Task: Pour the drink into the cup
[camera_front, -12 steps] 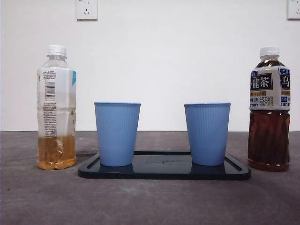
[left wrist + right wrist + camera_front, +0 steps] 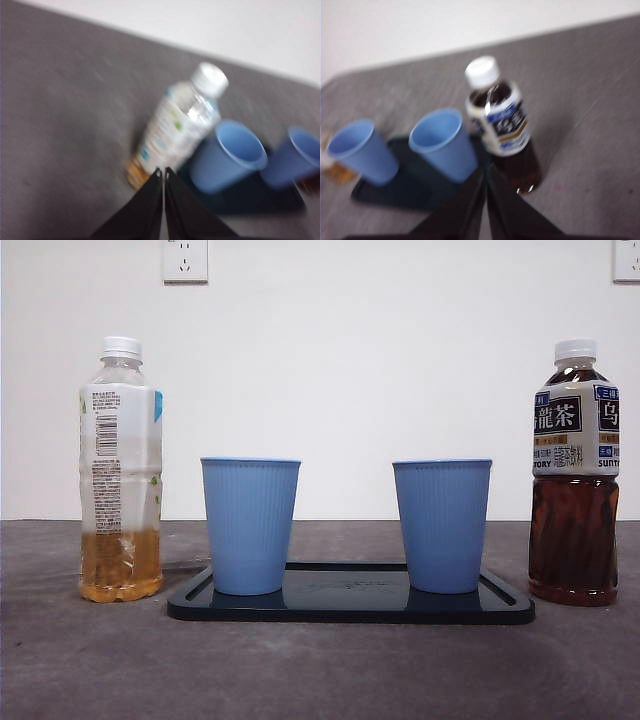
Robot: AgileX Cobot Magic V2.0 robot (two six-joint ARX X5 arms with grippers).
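Bottles are standing at both ends of the table, still capped: the pale tea bottle (image 2: 121,470) near the left edge, about 1 quarter full, and the dark oolong bottle (image 2: 574,475) near the right edge, much fuller. Between them the black tray (image 2: 350,610) is carrying 2 blue cups, the left cup (image 2: 249,525) and the right cup (image 2: 441,525), both upright and looking empty from above.

The left gripper (image 2: 163,172) is hovering above the table with its jaws pressed together on nothing, pointing at the pale bottle. The right gripper (image 2: 485,171) is hanging the same way, jaws clenched and empty, aimed at the dark bottle.

Nothing is being poured yet. I am judging 2 risks: clenched jaws coming down may be knocking a tall bottle over, and light cups may be tipping if a bottle touches a rim.
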